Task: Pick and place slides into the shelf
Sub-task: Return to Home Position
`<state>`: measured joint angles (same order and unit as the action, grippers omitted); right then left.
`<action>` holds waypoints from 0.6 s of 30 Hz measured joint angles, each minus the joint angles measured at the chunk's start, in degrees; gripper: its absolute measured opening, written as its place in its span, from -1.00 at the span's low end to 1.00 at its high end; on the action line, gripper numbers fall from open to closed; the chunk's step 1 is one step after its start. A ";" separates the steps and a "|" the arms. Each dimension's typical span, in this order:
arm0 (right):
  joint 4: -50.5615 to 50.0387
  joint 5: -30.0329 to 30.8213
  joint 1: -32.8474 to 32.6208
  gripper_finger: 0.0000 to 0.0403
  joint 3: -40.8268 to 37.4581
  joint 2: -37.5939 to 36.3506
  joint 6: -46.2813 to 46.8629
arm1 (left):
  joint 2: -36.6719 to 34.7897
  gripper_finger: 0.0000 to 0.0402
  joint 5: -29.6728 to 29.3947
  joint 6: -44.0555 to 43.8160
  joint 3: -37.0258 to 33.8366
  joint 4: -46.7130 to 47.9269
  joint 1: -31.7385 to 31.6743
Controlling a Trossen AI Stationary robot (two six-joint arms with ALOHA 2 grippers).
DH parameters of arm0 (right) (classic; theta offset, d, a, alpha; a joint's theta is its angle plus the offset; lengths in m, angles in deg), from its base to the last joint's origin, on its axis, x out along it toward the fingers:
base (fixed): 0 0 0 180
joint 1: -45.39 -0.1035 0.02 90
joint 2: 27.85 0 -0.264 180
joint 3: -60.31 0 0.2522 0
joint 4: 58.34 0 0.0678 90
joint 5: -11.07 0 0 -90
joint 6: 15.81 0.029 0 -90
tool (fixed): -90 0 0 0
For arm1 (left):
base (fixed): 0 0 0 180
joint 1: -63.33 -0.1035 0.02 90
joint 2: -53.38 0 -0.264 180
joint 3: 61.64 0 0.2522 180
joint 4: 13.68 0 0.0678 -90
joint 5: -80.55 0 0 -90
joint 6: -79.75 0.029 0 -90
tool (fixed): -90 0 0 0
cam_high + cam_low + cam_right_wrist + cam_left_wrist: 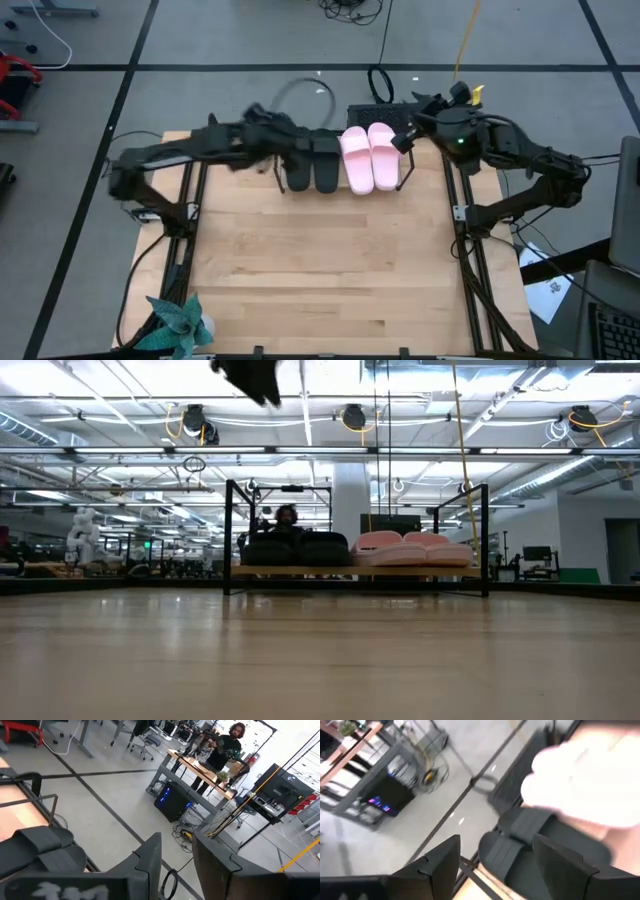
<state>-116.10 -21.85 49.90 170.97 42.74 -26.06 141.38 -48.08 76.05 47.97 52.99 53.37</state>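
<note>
Left gripper [495, 870]: jaws spread wide, empty, touching nothing. Poised above the black slides [530, 845], both straps framed in the gap between the two dark fingers [437, 870] in the left wrist view, the pink slides [585, 785] a pale blur just beyond. Right gripper [177, 867]: jaws parted by a narrower gap, bare floor [100, 795] visible through it, nothing held.

Shown only from above: all four slides side by side in the shelf [300, 571] at the far edge of the table [320, 270], black pair on the left, pink pair on the right, neighbours touching. Left gripper over the outer black slide; right gripper just beside the far corner of the pink pair, apart from it. A potted plant [178, 325] at the table's near left corner, well apart from the shelf.

Shown only from table height: the left gripper high at the top edge, well above the black slides, open air between; all four slides flat on the shelf's light wooden base, inside the upright end loops; a person [287, 517] in the room behind. Right gripper out of that view.

Shown only by the right wrist view: black straps off to one side of the jaws, not between them.
</note>
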 joint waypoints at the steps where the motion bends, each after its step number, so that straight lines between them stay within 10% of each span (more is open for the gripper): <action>1: -0.17 0.02 0.00 -0.51 0.00 -0.59 -0.08 | -2.35 0.25 0.65 -0.59 0.00 0.18 0.23; 13: -12.50 -0.49 -0.11 -0.51 0.06 -11.80 5.55 | -25.81 0.25 4.39 -12.12 0.00 12.91 3.06; 18: -25.15 -14.64 -0.10 -0.51 0.09 -17.27 18.91 | -32.85 0.25 7.62 -20.99 -0.91 22.95 3.25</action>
<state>-141.25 -36.49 49.80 171.06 25.47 -7.15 108.53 -40.46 55.06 47.06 75.94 56.62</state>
